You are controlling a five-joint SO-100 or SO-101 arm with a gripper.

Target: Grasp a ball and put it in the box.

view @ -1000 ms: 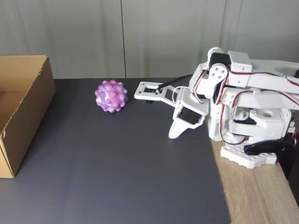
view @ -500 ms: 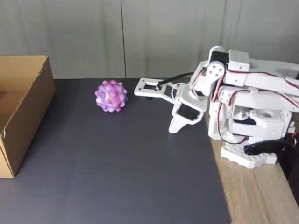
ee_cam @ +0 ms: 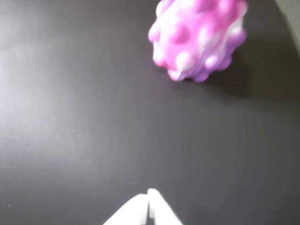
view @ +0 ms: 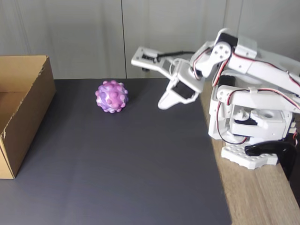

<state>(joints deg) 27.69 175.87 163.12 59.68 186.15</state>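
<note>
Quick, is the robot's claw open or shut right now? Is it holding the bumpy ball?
Gripper: shut, holding nothing. The ball sits on the dark mat, apart from it.

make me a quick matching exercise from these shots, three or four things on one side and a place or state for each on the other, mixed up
Things:
1. ball
2. box
3. tool
4. arm base

Places or states:
a. raised in the air, above the dark mat, right of the ball in the fixed view
b. at the left edge of the fixed view, open on top
c. on the wooden table edge at the right
d. resting alone on the dark mat, nothing touching it

Pairs: 1-d, 2-b, 3-a, 4-c
</note>
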